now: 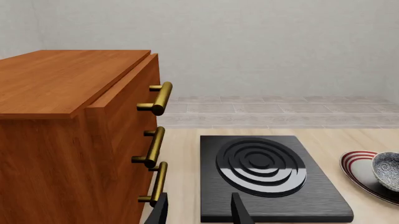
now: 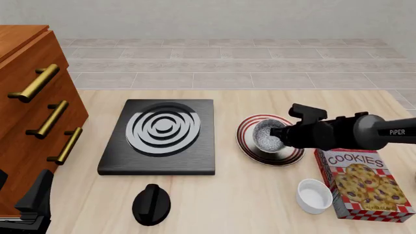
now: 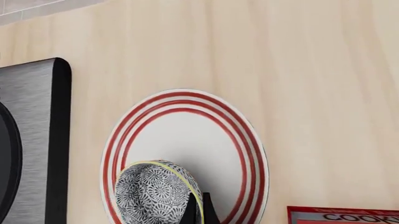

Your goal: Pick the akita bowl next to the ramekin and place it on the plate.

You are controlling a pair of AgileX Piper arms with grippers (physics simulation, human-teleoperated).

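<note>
The right pincer (image 3: 200,210) is gripping the akita bowl (image 2: 268,135) by its rim, one finger inside and one outside, and is holding it over the plate (image 2: 248,146); whether the bowl is touching the plate cannot be told. In the front view the plate is sitting near the middle of the desk (image 2: 260,195), at about three o'clock from the black stove (image 2: 159,138). The ramekin (image 2: 313,196) is standing at five o'clock from the plate, just beside the cookie box (image 2: 364,184). A black rounded object (image 2: 151,204) is lying at six o'clock from the stove. The left pincer (image 1: 199,210) is hanging with its fingers apart and nothing between them, near the wooden drawer cabinet (image 1: 68,140) at the stove's nine o'clock.
</note>
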